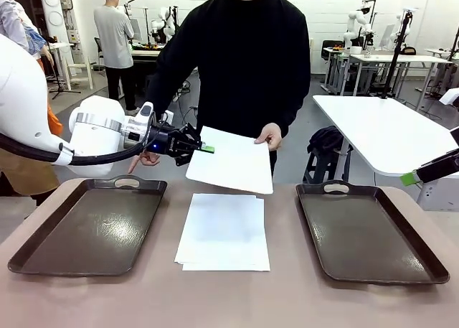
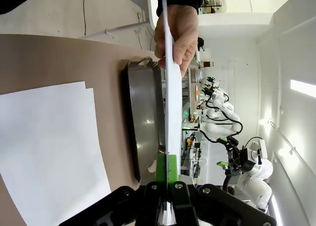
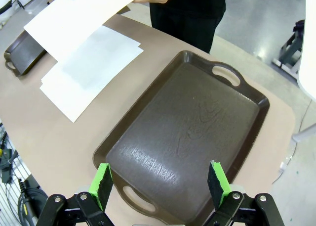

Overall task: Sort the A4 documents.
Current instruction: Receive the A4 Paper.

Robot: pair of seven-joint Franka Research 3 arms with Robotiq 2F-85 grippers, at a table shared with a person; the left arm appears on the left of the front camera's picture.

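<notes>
- Front view: fixed at the tabletop's (image 1: 229, 299) near edge, facing the person (image 1: 244, 62).
- Left wrist view: rolled sideways, close behind the left tool (image 2: 166, 167), edge-on to its sheet (image 2: 173, 87).
- Right wrist view: high behind the right tool (image 3: 160, 179); all three share the paper stack (image 3: 94, 72).

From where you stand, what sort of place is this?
Probably a robotics lab or workshop. A robot's left gripper pinches a sheet of paper that a person's hand holds out, two brown trays wait in front, and a white worktable stands on a bare grey floor behind.
</notes>
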